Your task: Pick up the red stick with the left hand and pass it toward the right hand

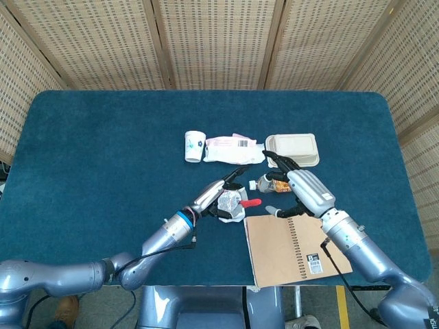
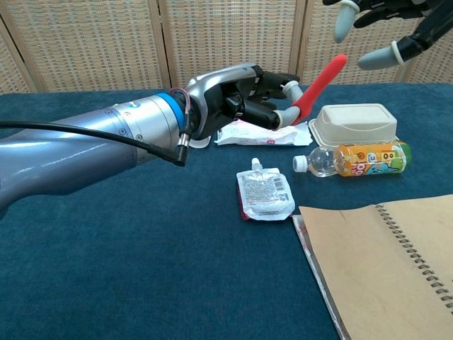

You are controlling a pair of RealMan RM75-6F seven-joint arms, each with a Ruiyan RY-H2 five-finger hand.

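My left hand pinches the lower end of the red stick, which slants up and to the right above the table. In the head view the left hand hovers over the drink pouch, with the red stick poking out toward my right hand. My right hand is open with fingers spread, just right of the stick's tip and apart from it. In the chest view only the right hand's fingertips show, at the top right, above the stick's upper end.
On the blue table lie a white drink pouch, an orange juice bottle, a beige lidded box, a white wrapper, a paper cup and a brown spiral notebook.
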